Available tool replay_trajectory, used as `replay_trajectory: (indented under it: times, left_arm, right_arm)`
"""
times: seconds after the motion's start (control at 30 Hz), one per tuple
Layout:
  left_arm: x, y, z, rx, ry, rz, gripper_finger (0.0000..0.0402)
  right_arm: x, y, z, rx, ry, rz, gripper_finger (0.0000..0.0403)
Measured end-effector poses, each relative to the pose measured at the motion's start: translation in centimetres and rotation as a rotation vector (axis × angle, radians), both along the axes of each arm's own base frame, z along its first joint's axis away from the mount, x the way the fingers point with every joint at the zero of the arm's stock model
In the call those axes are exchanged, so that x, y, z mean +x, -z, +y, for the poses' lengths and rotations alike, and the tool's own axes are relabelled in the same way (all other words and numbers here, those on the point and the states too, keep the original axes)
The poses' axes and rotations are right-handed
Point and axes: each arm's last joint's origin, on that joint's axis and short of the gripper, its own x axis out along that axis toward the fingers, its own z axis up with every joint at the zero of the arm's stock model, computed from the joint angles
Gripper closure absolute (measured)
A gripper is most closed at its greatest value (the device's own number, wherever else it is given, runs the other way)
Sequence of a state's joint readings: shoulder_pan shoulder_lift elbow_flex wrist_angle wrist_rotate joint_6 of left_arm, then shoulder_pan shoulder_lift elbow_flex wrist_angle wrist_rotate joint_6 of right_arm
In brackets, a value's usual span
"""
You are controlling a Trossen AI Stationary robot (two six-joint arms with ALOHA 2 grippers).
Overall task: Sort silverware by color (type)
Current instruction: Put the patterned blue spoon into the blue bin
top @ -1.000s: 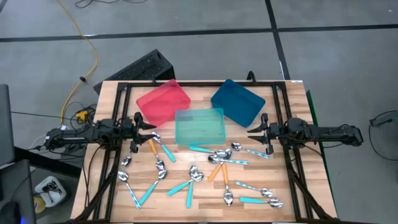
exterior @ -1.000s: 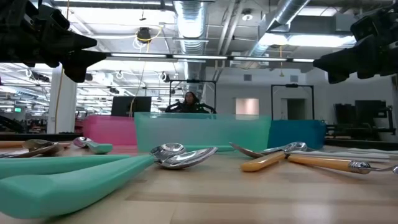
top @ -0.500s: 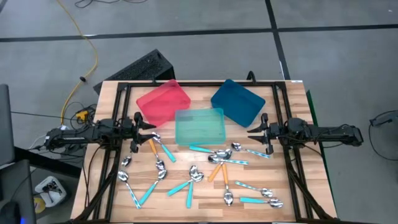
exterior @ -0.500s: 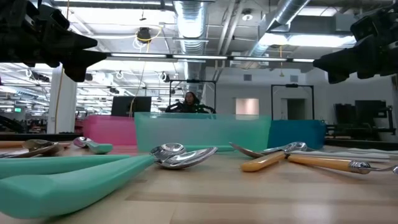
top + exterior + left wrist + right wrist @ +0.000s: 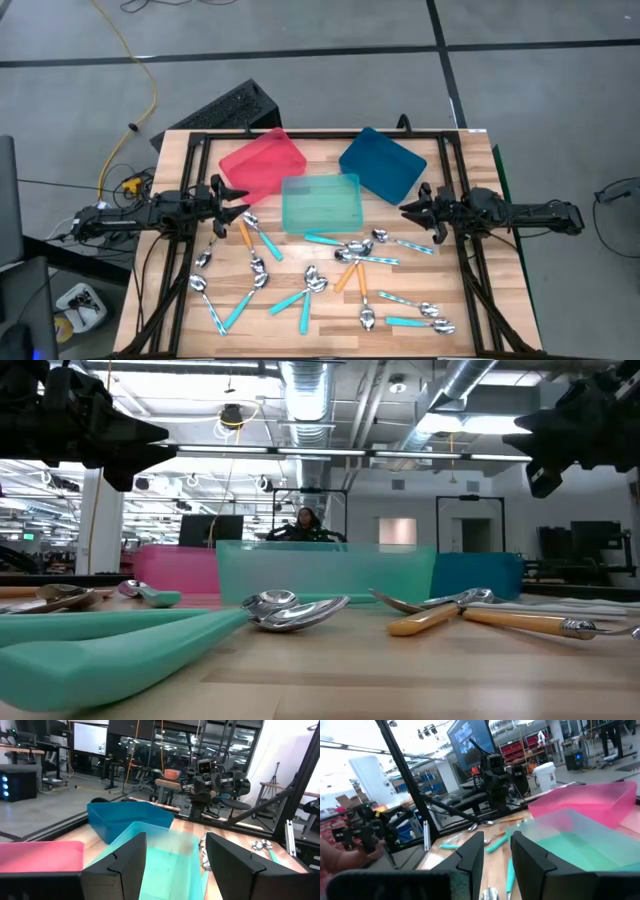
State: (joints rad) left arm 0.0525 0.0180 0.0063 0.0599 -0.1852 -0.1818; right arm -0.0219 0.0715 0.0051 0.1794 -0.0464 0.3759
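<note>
The silverware [image 5: 330, 270] lies loose on the wooden table's near half: spoons with shiny bowls and orange [image 5: 245, 233], teal [image 5: 290, 300] or pale blue [image 5: 405, 243] handles. In the low view a teal handle [image 5: 120, 640] and an orange one [image 5: 430, 620] lie close. My left gripper [image 5: 243, 198] [image 5: 176, 840] hangs level above the left edge, open and empty, pointing at the teal tray. My right gripper [image 5: 405, 210] [image 5: 497, 837] hangs above the right edge, open with a narrower gap, holding nothing.
Three trays stand on the far half: red [image 5: 262, 163], teal [image 5: 320, 202] in the middle, blue [image 5: 382, 163]. A black frame [image 5: 320, 133] borders the table. A black box lies beyond the far left corner. A person [image 5: 303, 520] sits far behind the table.
My right gripper has rolled about its own pointing line and tipped up a little, staying in place. My left gripper has swung slightly sideways at the wrist without travelling. Neither has opened or shut, and no spoon has moved.
</note>
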Motion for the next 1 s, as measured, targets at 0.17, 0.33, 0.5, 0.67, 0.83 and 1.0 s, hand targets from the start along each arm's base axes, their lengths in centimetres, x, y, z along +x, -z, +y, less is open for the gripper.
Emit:
replay_trajectory:
  times: [0.17, 0.33, 0.5, 0.67, 0.83, 1.0]
  left_arm:
    - [0.0, 0.0, 0.0, -0.003, -0.006, 0.0, 0.0212]
    - [0.0, -0.2, 0.1, -0.031, -0.022, -0.028, 0.0212]
    - [-0.1, -0.6, 0.1, -0.105, -0.016, -0.084, 0.0212]
    - [-0.3, -1.2, 0.0, -0.147, 0.011, -0.045, 0.0212]
    - [-1.2, -3.9, -0.1, -0.151, 0.021, -0.037, 0.0212]
    - [-3.0, -8.1, -0.2, -0.157, 0.02, -0.056, 0.0212]
  right_arm:
    - [0.0, 0.0, 0.0, 0.001, 0.0, -0.002, 0.0281]
    - [0.0, -0.1, -0.1, -0.004, 0.021, -0.015, 0.0281]
    - [-0.1, -0.5, -0.2, 0.001, 0.065, -0.042, 0.0281]
    - [-0.4, -2.1, -0.3, -0.032, 0.099, -0.088, 0.0281]
    - [-0.8, -4.8, -0.4, -0.056, 0.134, -0.024, 0.0281]
    - [-0.7, -8.2, -0.5, -0.083, 0.176, 0.164, 0.0281]
